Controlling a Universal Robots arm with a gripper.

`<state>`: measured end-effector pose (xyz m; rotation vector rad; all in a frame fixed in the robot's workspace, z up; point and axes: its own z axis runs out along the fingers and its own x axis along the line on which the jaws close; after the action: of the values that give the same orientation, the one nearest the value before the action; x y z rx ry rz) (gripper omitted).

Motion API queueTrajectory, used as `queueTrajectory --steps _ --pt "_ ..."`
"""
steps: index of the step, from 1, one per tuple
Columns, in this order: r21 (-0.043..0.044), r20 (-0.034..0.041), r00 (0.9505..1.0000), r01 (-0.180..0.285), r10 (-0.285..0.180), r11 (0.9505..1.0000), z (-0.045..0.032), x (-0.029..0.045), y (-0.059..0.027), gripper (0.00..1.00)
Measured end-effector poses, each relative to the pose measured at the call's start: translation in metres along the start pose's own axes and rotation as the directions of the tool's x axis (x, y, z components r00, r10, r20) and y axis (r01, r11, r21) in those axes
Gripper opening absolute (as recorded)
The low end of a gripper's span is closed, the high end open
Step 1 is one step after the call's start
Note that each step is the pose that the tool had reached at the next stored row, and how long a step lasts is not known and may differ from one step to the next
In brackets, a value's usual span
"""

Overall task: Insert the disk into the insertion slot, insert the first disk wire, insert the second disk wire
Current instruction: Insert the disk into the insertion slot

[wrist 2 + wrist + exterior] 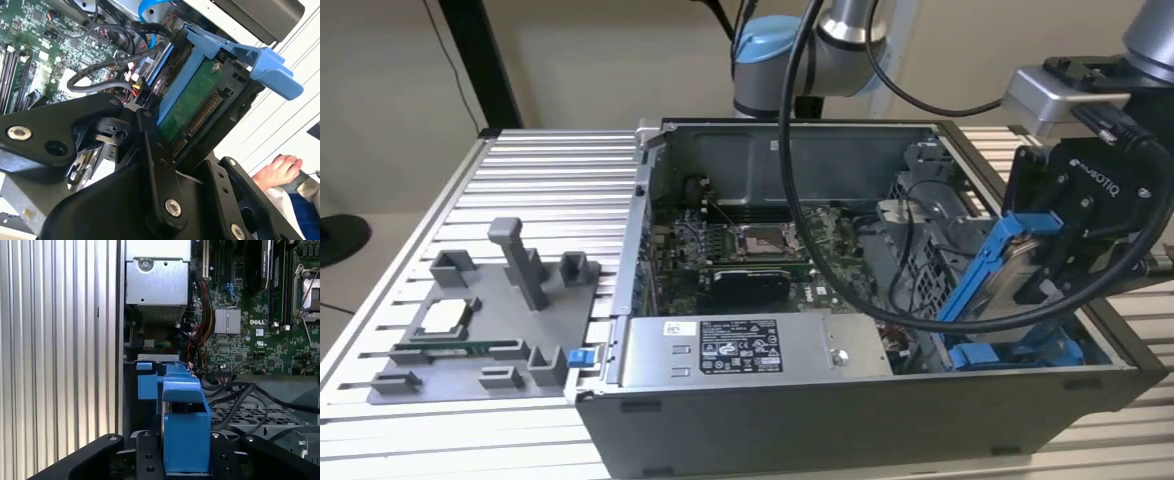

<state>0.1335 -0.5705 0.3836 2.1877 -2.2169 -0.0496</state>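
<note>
Tool [1041,275] is pinched on the disk [994,270], one finger on each side of its blue carrier. Disk hangs tilted in the tool over the open PC case [854,420], not seated. Insertion slot [1014,352] is just below the tool, blue rails visible. Black cables [235,395] run close by the disk's lower end. Power-supply box [720,350] is beside the slot. Grey fixture tray [480,320] is on the counter [547,170], well apart from the tool.
</note>
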Motion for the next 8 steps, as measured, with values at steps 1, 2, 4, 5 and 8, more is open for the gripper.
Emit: queueTrajectory --steps 1,2,4,5,8 --pt "0.0 0.0001 1.0 0.0 0.0 1.0 0.0 0.0 0.0 0.0" --pt "0.0 0.0003 1.0 0.0 0.0 1.0 0.0001 0.0 0.0 0.0" --pt "0.0 0.0005 1.0 0.0 0.0 1.0 0.0001 0.0 0.0 0.0" --pt "0.0 0.0006 1.0 0.0 0.0 1.0 0.0001 0.0 0.0 0.0" --pt "0.0 0.0008 1.0 0.0 0.0 1.0 0.0002 0.0 0.0 0.0"
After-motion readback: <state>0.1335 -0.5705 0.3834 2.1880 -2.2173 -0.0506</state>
